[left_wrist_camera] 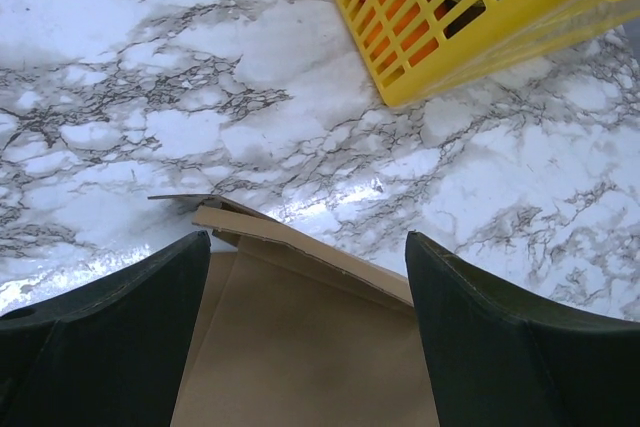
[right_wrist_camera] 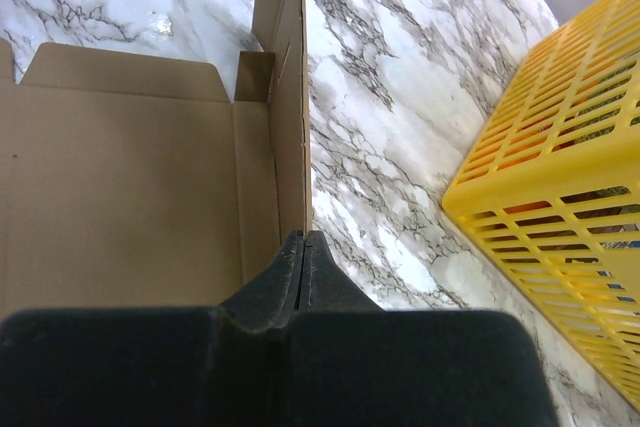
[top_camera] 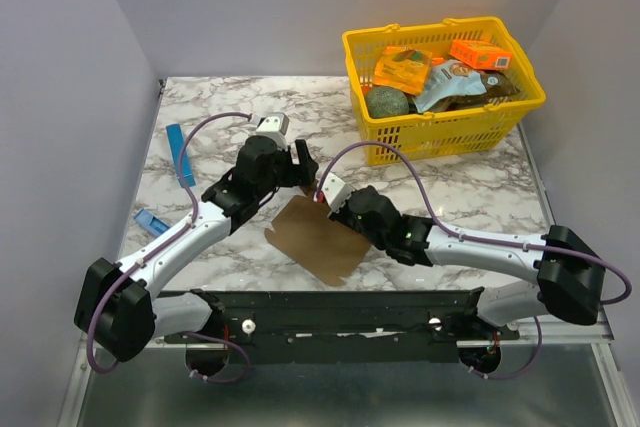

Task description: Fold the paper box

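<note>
Far left of the counter [top_camera: 225,102]: we note a thin blue strip [top_camera: 180,153] lying flat, and a shorter blue piece [top_camera: 150,219] nearer the front edge, both well apart from the work.

Left arm reaches inward to the middle of the counter. Its end effector [left_wrist_camera: 308,245] stands with fingers [left_wrist_camera: 130,332] wide apart, one to each side of the far end of the paper box [top_camera: 315,239]. From the wrist view we cannot tell whether either finger touches the cardboard.

The paper box lies at the centre of the counter, just in front of the two arms' bases, between the two end effectors. Mostly flat, brown panel up, set at an angle to the counter edge. One long side flap on its right edge stands upright. A small tab sits at the far corner.

The right end effector [right_wrist_camera: 303,247] has its fingers pressed together. The upright flap's near end runs straight into the seam between them, so we record it as pinched on that flap. One dark finger of the left end effector shows at the far end of the same flap.

Far right, at the back: yellow plastic basket [top_camera: 440,132], well apart from the box. It holds two orange printed boxes [top_camera: 480,53], a dark green round item [top_camera: 387,102] and a pale pouch [top_camera: 445,80].
</note>
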Controlling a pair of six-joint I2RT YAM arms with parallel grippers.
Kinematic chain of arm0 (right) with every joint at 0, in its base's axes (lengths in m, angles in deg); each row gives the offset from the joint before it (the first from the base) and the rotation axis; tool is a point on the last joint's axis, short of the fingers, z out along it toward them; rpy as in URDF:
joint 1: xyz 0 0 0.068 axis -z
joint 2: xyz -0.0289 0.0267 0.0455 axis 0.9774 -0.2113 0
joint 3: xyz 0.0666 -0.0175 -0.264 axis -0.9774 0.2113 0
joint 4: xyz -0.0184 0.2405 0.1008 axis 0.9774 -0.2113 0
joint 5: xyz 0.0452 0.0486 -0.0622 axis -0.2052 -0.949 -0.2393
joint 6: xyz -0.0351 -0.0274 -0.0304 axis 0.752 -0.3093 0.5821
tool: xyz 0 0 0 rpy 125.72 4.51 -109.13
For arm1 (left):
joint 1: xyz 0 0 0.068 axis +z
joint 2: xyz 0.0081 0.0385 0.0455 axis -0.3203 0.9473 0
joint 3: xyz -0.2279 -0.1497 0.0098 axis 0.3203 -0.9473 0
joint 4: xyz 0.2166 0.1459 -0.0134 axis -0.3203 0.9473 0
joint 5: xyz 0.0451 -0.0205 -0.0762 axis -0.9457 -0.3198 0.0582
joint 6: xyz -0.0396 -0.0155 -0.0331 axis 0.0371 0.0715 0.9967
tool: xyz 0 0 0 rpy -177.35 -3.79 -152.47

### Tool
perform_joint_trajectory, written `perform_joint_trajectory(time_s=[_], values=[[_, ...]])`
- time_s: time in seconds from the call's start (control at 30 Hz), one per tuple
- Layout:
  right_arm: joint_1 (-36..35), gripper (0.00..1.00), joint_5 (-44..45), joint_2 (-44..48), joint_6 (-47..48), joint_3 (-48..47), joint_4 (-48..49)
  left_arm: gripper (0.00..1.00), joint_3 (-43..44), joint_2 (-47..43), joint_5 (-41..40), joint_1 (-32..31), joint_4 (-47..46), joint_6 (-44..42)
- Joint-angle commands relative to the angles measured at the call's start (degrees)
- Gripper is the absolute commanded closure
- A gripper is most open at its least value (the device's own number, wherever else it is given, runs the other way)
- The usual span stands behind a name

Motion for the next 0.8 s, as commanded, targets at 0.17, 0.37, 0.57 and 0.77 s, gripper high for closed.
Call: perform_joint_trajectory(time_s=[0.17,0.37,0.57,0.77], values=[[-0.01,0.99,-1.14,-3.06,-1.01,1.18,-7.31,0.15,-1.41,-1.53,3.52,0.14,-5.46,-1.77],[-0.09,0.99,-1.31,-3.15,-1.01,1.18,-7.31,0.14,0.35,-0.05,3.53,0.14,-6.79,-3.53],[-0.09,0.99,-1.58,-3.24,-1.01,1.18,-7.31,0.14,3.78,6.63,4.32,0.14,-5.47,-3.09],[-0.09,0.99,-1.4,-3.06,-1.01,1.27,-7.31,0.14,4.23,8.48,4.23,0.14,-1.79,-0.2]])
